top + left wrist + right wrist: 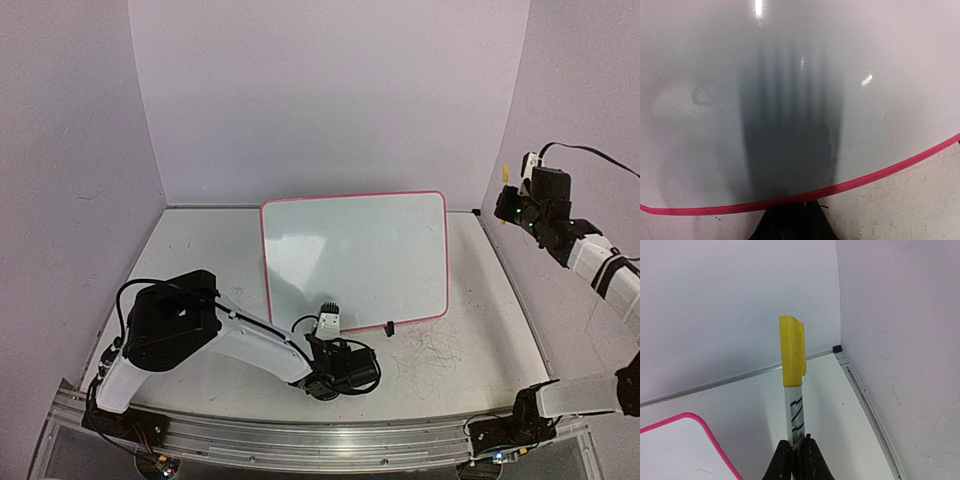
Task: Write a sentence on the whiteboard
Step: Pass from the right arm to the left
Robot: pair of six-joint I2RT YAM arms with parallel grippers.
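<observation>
Jaws of right gripper [796, 444] clamped on a capped yellow marker [792, 355], well clear of the blank whiteboard [350, 250]; left gripper [790, 221] at its near edge, grip unclear; uncapping probably due next.

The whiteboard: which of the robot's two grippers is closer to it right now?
Left. The left gripper sits right at the near edge of the whiteboard; the right gripper is raised off beyond its far right corner, holding a yellow-capped marker.
</observation>
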